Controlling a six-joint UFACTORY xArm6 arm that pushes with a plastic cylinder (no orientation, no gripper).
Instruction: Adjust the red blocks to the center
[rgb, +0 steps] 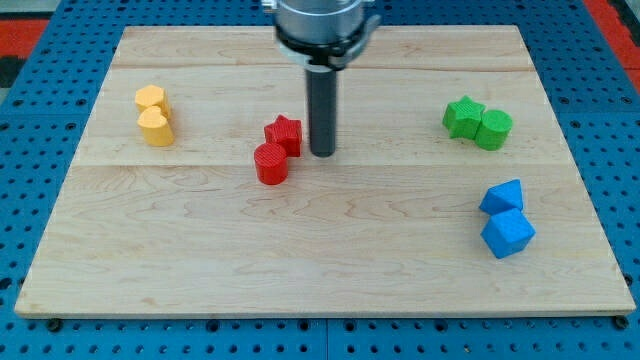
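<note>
A red star block (284, 133) and a red cylinder block (271, 164) sit touching each other a little to the left of the board's middle, the cylinder below and left of the star. My tip (322, 152) stands just to the right of the red star, a small gap away, level with its lower edge. The rod rises straight up to the arm's grey end at the view's top.
Two yellow blocks (154, 114) sit at the view's upper left. A green star (463, 116) and a green cylinder (493, 129) sit at the right. Two blue blocks (506, 220) sit at the lower right. The wooden board (320, 270) lies on a blue pegboard.
</note>
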